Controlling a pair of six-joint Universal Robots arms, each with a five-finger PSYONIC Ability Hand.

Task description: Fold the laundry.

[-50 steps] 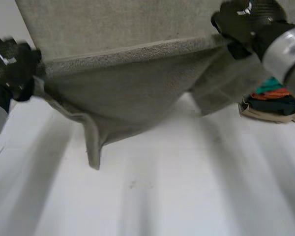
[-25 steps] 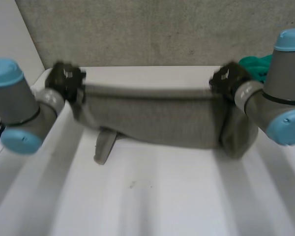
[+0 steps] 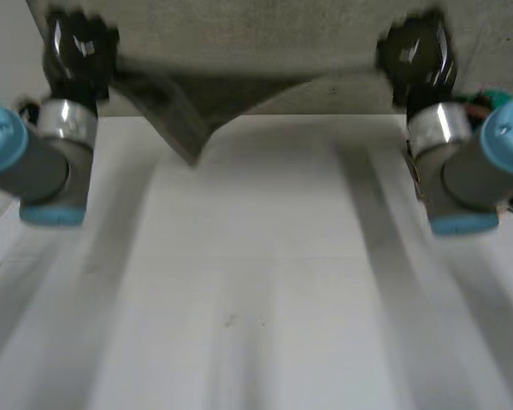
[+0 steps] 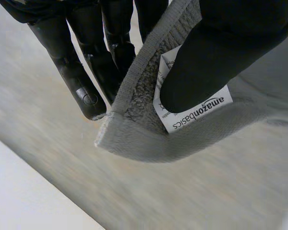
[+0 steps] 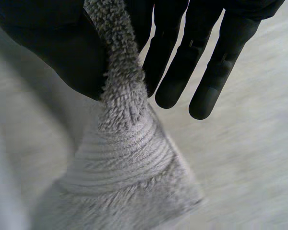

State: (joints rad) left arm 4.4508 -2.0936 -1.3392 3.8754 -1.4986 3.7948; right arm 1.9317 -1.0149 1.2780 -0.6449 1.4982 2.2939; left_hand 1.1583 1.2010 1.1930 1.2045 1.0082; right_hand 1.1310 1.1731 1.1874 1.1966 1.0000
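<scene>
Spreading step: left robot hand (image 3: 79,47) and right robot hand (image 3: 415,55) each pinch a towel (image 3: 184,115) corner. Next, you should lower it flat onto the surface (image 3: 256,282).

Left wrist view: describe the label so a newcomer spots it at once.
Start at the grey towel held by the left robot hand. On its hemmed corner, pinched under the thumb, sits a white label, the only printed thing there: black lettering "amazonbasics".

Left arm (image 3: 50,169): was grey, with a round light-blue cap and a silver wrist band.
Right arm (image 3: 468,175): looked the same — grey, blue-capped, silver-banded.
Left hand (image 3: 79,47): was glossy black; one fingertip (image 4: 90,99) bore a small round disc.
Right hand (image 3: 416,53): was black, with smooth rounded fingertips (image 5: 204,103).
</scene>
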